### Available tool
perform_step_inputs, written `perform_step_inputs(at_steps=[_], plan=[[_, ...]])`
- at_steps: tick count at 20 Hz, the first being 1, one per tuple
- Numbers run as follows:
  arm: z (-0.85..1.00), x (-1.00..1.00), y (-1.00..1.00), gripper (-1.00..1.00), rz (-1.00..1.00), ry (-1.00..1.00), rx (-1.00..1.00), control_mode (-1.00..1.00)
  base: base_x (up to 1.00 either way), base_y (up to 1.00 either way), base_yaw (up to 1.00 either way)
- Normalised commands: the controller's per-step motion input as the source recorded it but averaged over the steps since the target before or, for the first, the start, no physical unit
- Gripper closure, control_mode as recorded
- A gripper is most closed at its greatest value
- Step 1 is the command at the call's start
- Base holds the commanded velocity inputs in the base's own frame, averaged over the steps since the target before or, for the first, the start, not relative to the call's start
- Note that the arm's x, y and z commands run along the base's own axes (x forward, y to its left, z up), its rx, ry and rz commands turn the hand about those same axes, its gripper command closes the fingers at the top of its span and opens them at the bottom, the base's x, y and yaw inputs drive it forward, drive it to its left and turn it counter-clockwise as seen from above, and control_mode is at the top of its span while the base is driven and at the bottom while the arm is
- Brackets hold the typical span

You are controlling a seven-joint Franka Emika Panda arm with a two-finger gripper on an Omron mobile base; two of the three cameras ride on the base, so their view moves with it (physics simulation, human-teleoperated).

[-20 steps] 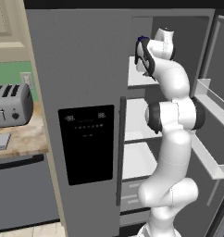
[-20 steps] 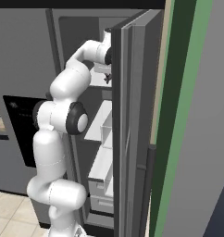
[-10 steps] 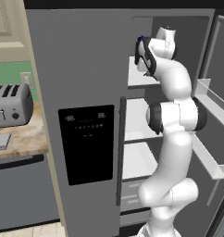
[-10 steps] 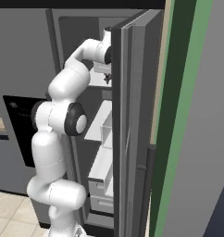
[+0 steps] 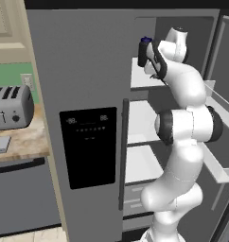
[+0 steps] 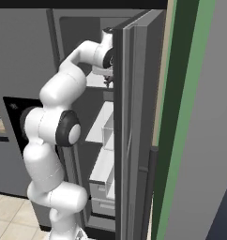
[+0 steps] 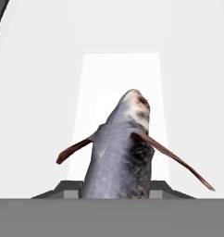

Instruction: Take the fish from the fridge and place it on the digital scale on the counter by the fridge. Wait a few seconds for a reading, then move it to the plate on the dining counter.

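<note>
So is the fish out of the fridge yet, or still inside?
Still inside. The fish sits between the gripper's shut jaws over a white shelf, and the arm reaches in past the fridge's open door at upper-shelf height.

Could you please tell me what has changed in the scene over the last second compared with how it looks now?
Very little visibly changed. The gripper stays at the upper shelf inside the open fridge and has finished closing; the hand view shows the fish between its fingers. The arm's pose has shifted slightly, the fridge door has not moved, and the toaster and digital scale on the counter stay put.
</note>
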Motion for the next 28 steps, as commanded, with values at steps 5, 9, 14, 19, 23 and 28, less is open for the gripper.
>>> perform_step_inputs(at_steps=[5,9,14,19,23,28], plan=[[0.05,-0.34,0.12,1.00,0.02,0.00,0.00,-1.00,0.00,0.00,0.00],[0.23,-0.46,0.13,1.00,0.04,0.00,0.00,-1.00,0.00,0.00,0.00],[0.35,-0.47,0.16,1.00,0.03,0.00,-0.01,-1.00,0.00,0.00,0.00],[0.29,-0.70,0.11,1.00,0.01,0.00,0.00,-1.00,0.00,0.00,0.00],[0.05,-0.74,0.00,1.00,0.00,0.00,0.00,-1.00,0.00,0.00,0.00],[0.02,-0.76,0.01,1.00,0.00,0.00,0.00,-1.00,0.00,0.00,0.00]])
